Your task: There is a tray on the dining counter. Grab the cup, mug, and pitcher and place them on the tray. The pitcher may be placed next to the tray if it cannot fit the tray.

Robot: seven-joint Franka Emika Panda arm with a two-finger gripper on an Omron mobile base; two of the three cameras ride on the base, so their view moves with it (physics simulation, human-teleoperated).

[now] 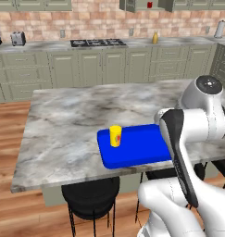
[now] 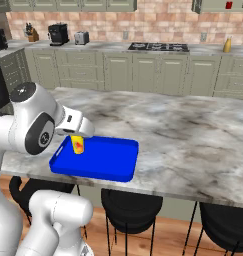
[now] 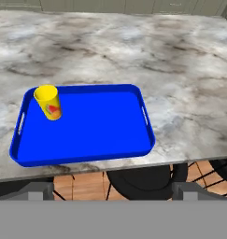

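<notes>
The blue tray (image 1: 141, 149) (image 2: 109, 156) (image 3: 96, 126) lies near the front edge of the dining counter (image 1: 67, 120) (image 2: 193, 130) (image 3: 133, 46). Upright in the tray's left end stands the yellow cup (image 1: 115, 135) (image 2: 78, 144) (image 3: 48, 102). My gripper (image 3: 113, 189) hangs open above and in front of the tray, with nothing between its tips. The tan pitcher (image 1: 155, 38) (image 2: 227, 46) stands on the far wall counter, right of the stove. High up, in an open wall shelf above that pitcher, sits the red mug (image 1: 150, 4) (image 2: 229, 5).
Black stools (image 1: 90, 190) (image 2: 130, 202) stand under the counter's front edge. The gas stove (image 1: 98, 42) (image 2: 158, 47), a toaster (image 1: 17, 38) (image 2: 81, 37) and a coffee machine (image 2: 58, 34) are on the wall counter. A wood floor strip separates the two counters.
</notes>
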